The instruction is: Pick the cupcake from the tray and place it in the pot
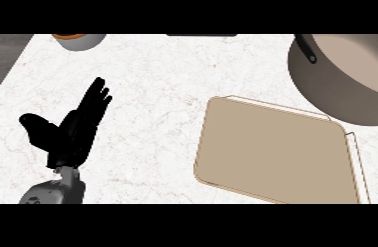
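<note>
A beige tray point(277, 151) lies on the counter at the right, and nothing shows on its surface. The grey-brown pot point(336, 83) stands at the far right, behind the tray, with its black handle point(306, 48) pointing to the back. No cupcake shows anywhere in the head view. My left hand point(74, 128) rests at the left over the white counter, fingers straight and pointing up, thumb spread to the left, holding nothing. My right hand is out of view.
A grey bowl or cup point(80, 39) with an orange inside sits at the back left edge. A dark object point(201, 35) shows at the back middle. The marble counter's left edge point(13, 56) runs along the upper left.
</note>
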Tool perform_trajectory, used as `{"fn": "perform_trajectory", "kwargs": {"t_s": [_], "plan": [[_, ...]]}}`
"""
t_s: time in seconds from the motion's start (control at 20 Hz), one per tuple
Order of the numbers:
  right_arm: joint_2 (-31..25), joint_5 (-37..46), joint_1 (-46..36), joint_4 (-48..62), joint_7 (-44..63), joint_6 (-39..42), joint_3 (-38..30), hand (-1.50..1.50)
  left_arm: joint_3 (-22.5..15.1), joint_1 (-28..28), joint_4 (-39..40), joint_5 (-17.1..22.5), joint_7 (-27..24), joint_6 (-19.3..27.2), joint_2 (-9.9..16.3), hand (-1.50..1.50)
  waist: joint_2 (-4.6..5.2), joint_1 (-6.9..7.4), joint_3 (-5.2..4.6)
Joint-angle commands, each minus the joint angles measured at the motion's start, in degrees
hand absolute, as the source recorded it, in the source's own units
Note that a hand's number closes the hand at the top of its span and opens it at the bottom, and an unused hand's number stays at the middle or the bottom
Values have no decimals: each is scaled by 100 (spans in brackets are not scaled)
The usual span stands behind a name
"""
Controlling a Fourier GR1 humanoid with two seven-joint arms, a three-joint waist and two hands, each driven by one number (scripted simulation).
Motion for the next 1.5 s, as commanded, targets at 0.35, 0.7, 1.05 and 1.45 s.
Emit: {"fn": "perform_trajectory", "kwargs": {"t_s": [0.35,0.7,1.05,1.45], "plan": [[-117,374,-2170,2901,-278,-501,459,150,229,-296,382,156,-100,-173,70,0,36,88,3],[45,434,-2327,4288,-987,-1092,360,150,-108,-268,202,-343,-93,254,-222,0,16,20,7],[341,417,-2801,6142,-1610,-1683,197,150,-256,-284,96,-246,121,158,-309,0,59,142,15],[756,-446,-3039,6983,-2014,-2247,-666,-150,83,-525,285,-81,118,9,-60,0,45,65,15]]}}
